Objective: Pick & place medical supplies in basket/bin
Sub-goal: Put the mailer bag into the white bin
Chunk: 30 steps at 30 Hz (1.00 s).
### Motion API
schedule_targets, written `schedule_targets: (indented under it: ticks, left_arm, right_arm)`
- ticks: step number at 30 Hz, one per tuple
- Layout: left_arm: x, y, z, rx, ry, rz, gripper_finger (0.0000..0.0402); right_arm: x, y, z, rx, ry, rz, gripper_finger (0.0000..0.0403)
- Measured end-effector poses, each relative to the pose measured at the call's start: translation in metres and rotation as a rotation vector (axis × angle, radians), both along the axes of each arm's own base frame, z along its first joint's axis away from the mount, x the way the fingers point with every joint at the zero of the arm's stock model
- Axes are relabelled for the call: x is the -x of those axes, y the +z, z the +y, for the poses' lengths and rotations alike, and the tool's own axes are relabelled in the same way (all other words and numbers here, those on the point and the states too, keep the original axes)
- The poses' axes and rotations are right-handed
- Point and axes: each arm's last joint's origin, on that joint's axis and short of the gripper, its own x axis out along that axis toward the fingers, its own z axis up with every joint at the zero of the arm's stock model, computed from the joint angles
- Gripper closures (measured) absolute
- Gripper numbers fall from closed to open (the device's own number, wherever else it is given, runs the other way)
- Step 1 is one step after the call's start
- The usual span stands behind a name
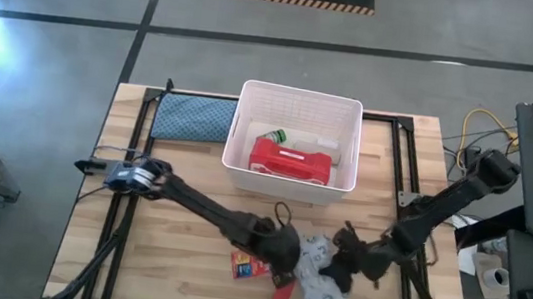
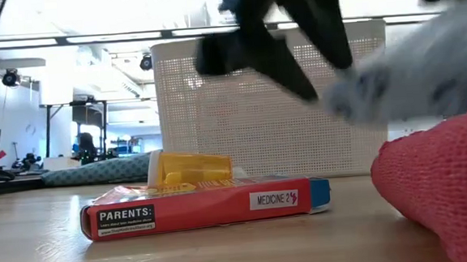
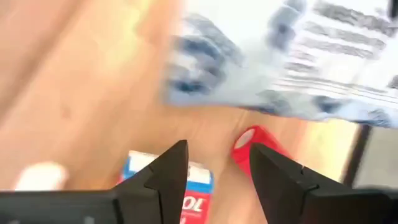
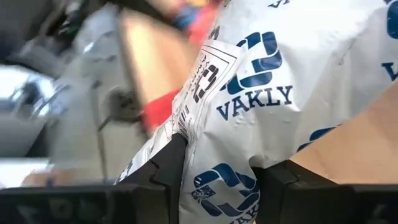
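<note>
A grey-white soft pack (image 1: 318,276) printed in blue sits near the table's front middle, with my right gripper (image 1: 340,267) shut on it from the right. My left gripper (image 1: 286,260) hovers just left of the pack. In the left wrist view my left gripper (image 3: 214,152) is open with nothing between its fingers. Below it an orange-red box (image 1: 245,265) lies flat and a red item (image 1: 282,298) rests on the wood. The white bin (image 1: 351,114) stands at the far middle with a red case (image 1: 289,161) and a green bottle (image 1: 274,136) inside. My right gripper pinches the soft pack between its two fingers, on the part beside its printed white label (image 4: 214,165). The fingers come slanting down from the table's right. In the low view the pack (image 2: 412,67) is raised off the table, its lower part hidden behind the red item (image 2: 444,191).
A blue-grey folded cloth (image 1: 193,118) lies left of the bin. A yellow piece (image 2: 191,168) shows behind the box (image 2: 198,208). A black frame (image 1: 402,155) runs along the table's sides. Bare wood lies at the near left.
</note>
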Motion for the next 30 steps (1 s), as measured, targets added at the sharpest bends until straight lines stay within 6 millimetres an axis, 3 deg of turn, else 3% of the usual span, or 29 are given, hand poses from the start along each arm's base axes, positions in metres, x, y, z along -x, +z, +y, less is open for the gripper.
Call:
schedule_targets:
  ticks: [4,8,12,16,20,23,26,30]
  left_arm:
    - [0.034,0.032,-0.010,-0.122,0.089,0.021,0.0252]
    - [0.073,0.064,-0.012,-0.269,0.222,0.022,0.0252]
    - [0.100,0.088,-0.007,-0.295,0.376,-0.010,0.0252]
    - [0.116,0.110,-0.003,-0.264,0.433,-0.071,0.0252]
    - [0.121,0.115,0.000,-0.269,0.424,-0.064,0.0252]
    - [0.125,0.113,0.002,-0.306,0.411,-0.024,0.0252]
    - [0.128,0.112,0.004,-0.316,0.427,0.002,0.0252]
    - [0.130,0.112,0.002,-0.301,0.441,0.004,0.0252]
  right_arm:
    - [0.008,0.033,-0.009,0.024,0.070,-0.157,0.0288]
    - [0.018,0.078,-0.026,0.071,0.069,-0.362,0.0287]
    - [0.025,0.125,-0.064,0.178,-0.173,-0.565,0.0285]
    - [0.029,0.155,-0.117,0.284,-0.448,-0.597,0.0284]
    - [0.020,0.149,-0.170,0.282,-0.599,-0.432,0.0276]
    - [0.009,0.137,-0.203,0.237,-0.609,-0.337,0.0249]
    - [0.005,0.127,-0.234,0.201,-0.751,-0.274,0.0213]
    - [-0.001,0.128,-0.255,0.116,-0.842,-0.260,0.0171]
